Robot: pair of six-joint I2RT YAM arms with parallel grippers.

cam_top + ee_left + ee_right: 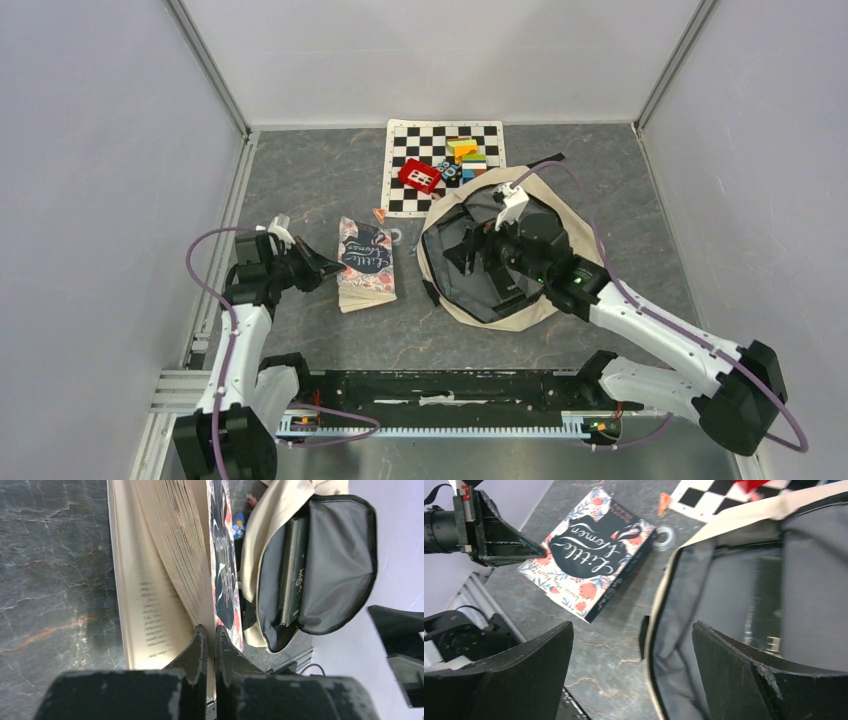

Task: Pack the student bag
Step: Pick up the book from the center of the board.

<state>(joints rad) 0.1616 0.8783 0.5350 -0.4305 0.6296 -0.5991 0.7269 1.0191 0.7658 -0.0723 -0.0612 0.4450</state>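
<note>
The student bag (530, 310) lies open in the middle right of the table, cream outside with a grey lining (734, 600). A dark book (292, 570) stands inside it. A floral "Little Women" book (365, 262) lies left of the bag. My left gripper (318, 266) is shut on its left edge, pinching the cover (222, 575) and a few pages, so the book gapes with its pages (170, 545) fanned. My right gripper (631, 625) hangs open over the bag's left rim, one finger (524, 675) above the table and the other (749, 680) above the lining.
A checkerboard mat (400, 180) lies behind the bag with a red toy (419, 176) and coloured blocks (467, 155) on it. A small tape ring (665, 535) and an orange scrap (664, 501) lie between book and mat. Walls enclose three sides.
</note>
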